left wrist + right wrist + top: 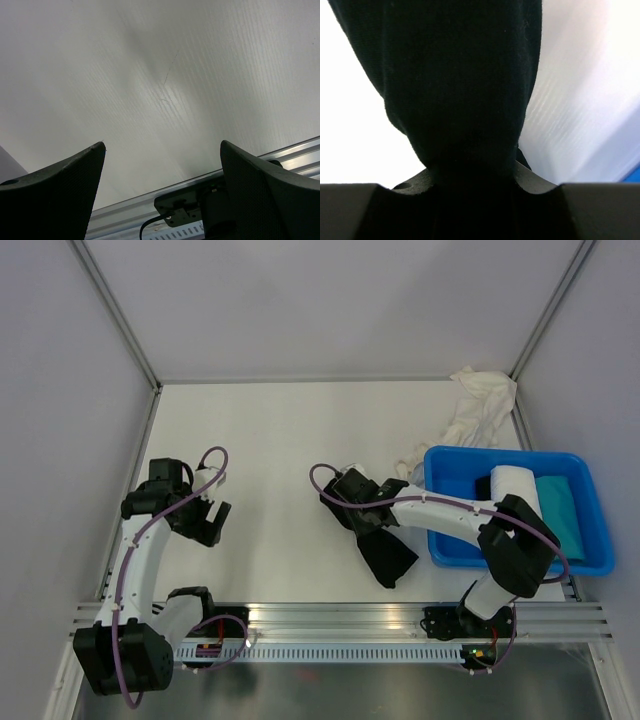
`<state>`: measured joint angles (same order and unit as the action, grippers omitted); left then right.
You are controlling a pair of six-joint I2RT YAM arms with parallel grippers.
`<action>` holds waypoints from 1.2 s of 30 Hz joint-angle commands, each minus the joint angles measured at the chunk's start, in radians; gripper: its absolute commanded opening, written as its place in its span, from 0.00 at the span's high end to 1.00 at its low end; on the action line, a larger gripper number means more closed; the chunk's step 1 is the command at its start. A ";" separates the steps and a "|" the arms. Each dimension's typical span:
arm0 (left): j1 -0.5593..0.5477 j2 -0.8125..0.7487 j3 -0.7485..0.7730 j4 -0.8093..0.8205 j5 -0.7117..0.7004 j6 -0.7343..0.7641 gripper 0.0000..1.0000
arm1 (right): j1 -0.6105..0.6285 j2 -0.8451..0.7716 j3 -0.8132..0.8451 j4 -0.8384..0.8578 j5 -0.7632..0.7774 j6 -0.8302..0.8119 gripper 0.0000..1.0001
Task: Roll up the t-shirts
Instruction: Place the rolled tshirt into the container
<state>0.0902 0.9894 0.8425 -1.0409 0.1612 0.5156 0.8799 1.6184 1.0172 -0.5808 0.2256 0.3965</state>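
Black t-shirt [460, 90] in right end effector [368, 524]

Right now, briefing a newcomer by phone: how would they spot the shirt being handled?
Find the blue tub on the right. Just left of it, the right gripper is shut on a bundled black t-shirt. It alone is held: the white t-shirt and teal t-shirt lie in the tub, the cream one behind it.

I see the black t-shirt [388, 555] bunched mid-table, a cream t-shirt [480, 405] crumpled far right, and a rolled white t-shirt [515, 488] beside a teal t-shirt [560, 512] in the tub [500, 451].
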 commanded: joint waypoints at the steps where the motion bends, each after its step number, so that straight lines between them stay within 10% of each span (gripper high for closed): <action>1: 0.006 -0.024 0.015 0.024 0.012 0.037 0.00 | -0.013 -0.063 0.004 0.009 0.008 0.001 0.87; 22: 0.005 -0.014 0.013 0.035 0.009 0.069 0.00 | -0.200 -0.167 0.277 -0.105 -0.083 -0.091 0.92; 36: 0.005 0.049 0.030 0.104 0.106 0.047 0.00 | -0.567 -0.278 0.437 -0.292 0.047 -0.226 0.92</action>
<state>0.0902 1.0473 0.8436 -0.9787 0.2173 0.5476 0.3706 1.4208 1.4101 -0.8154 0.2028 0.2218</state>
